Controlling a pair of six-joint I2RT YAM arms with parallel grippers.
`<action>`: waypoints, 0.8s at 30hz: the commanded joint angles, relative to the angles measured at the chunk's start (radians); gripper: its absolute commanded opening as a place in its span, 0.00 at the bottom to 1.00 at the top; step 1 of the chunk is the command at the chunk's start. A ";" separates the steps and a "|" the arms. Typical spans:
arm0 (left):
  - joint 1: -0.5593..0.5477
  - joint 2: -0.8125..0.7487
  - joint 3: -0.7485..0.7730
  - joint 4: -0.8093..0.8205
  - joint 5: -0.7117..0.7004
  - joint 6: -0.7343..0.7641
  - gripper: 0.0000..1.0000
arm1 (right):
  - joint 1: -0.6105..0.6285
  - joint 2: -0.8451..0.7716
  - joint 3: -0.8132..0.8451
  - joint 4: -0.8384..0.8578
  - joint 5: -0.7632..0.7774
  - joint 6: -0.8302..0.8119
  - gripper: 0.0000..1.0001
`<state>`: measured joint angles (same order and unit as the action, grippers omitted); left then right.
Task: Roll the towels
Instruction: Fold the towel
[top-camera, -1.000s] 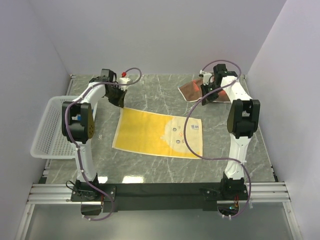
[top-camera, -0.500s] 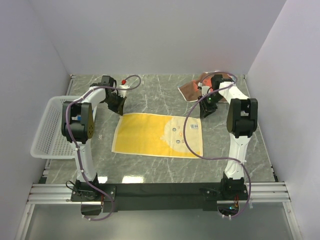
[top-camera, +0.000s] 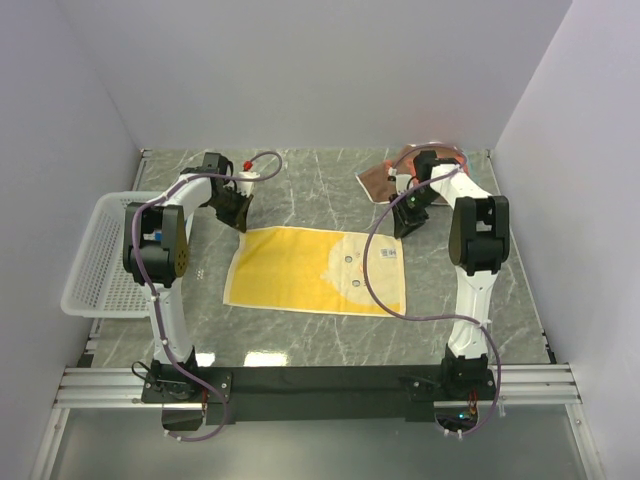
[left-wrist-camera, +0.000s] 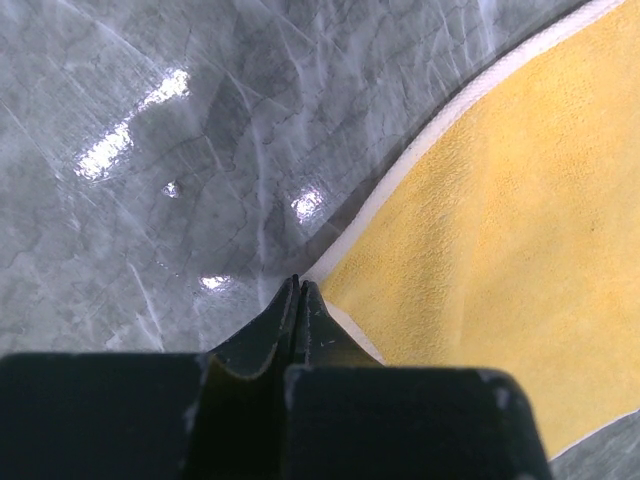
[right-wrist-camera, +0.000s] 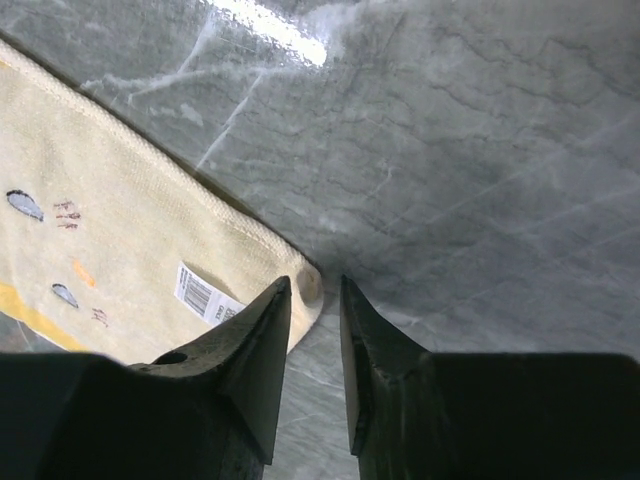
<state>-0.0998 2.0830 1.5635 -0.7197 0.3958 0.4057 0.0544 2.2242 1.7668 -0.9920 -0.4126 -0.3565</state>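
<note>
While the left gripper (left-wrist-camera: 299, 283) sits with jaws pressed together at the far-left corner of the yellow rectangular cloth towel (top-camera: 300, 270) — pinching it — the right gripper (right-wrist-camera: 314, 283) stands narrowly parted astride its far-right corner. Towel lies flat on the grey marble table (top-camera: 300, 190); looks like the corner-grasp step. Next, likely: right closes, both roll nearward.

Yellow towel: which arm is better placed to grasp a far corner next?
Probably right. The right gripper is open, with a far corner of the yellow towel just at its fingertips; it need only close. The left gripper is shut at the other far corner and already holds it.
</note>
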 joint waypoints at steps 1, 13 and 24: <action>0.000 -0.044 -0.005 0.005 0.029 0.013 0.01 | 0.013 0.011 0.011 -0.001 0.001 0.001 0.33; 0.008 -0.047 0.003 0.017 0.040 0.001 0.01 | 0.013 0.019 0.046 0.006 0.064 -0.002 0.00; 0.020 -0.100 0.041 0.072 0.092 0.013 0.00 | -0.014 -0.011 0.224 0.001 0.060 -0.044 0.00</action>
<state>-0.0875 2.0514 1.5600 -0.6842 0.4465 0.4053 0.0486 2.2318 1.9175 -0.9882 -0.3511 -0.3672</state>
